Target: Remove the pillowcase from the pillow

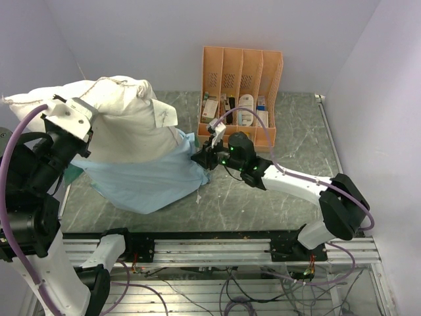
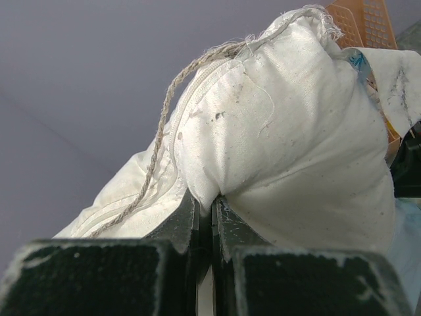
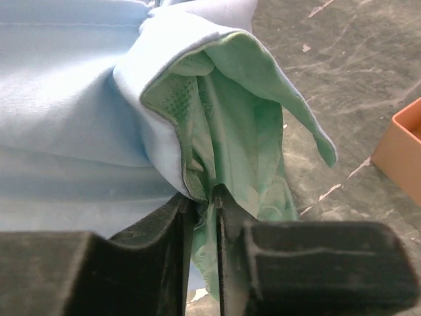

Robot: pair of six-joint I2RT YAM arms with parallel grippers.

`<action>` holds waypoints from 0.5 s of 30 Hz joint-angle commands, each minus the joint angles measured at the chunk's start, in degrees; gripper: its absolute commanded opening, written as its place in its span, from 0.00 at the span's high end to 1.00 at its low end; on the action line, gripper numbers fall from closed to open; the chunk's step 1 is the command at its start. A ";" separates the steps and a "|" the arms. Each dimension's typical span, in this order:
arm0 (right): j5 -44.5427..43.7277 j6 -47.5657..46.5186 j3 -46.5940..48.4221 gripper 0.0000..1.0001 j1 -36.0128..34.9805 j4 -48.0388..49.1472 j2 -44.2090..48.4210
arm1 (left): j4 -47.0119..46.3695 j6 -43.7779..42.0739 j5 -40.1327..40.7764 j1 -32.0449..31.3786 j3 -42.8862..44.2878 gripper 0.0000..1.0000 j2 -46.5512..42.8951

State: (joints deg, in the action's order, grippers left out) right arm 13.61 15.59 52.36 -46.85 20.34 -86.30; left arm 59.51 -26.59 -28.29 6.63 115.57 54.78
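Left gripper [image 2: 212, 205] pinched shut on a fold of the pillow [image 2: 289, 145], right gripper [image 3: 205, 197] clamped on the pillowcase [image 3: 72, 118] edge, pillow mostly bare at far left of table [image 1: 263, 197], pillowcase spread below it, rack [image 1: 241, 85] behind.

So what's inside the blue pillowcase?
The pillow's lower end seems to go into the pillowcase. Most of it sticks out above, pinched by the left tool. The right tool grips the pillowcase's edge. How far in the pillow reaches is covered by cloth.
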 commanded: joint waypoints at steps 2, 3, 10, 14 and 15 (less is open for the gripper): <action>0.63 2.56 -3.08 0.97 0.33 6.26 0.90 | -4.28 -0.56 -0.53 0.20 1.14 0.93 -0.59; 0.17 3.40 -5.19 1.00 0.30 8.24 1.56 | -4.49 -0.49 -0.45 0.25 0.99 0.93 -0.65; -10.11 11.69 -24.10 1.00 0.20 18.73 0.47 | -5.68 0.56 2.45 0.22 1.51 0.93 0.05; -13.36 11.56 -26.62 1.00 -1.36 17.89 -2.17 | -5.29 1.94 3.50 0.22 2.88 0.93 0.98; -13.49 10.68 -26.20 1.00 -1.78 16.76 -1.24 | -5.17 1.95 3.01 0.22 2.80 0.93 0.87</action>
State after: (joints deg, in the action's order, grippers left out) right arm 6.90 26.37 28.62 -47.90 41.71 -86.43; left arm 60.80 -25.43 -28.34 6.63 115.70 55.33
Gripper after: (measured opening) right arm 0.009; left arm 0.105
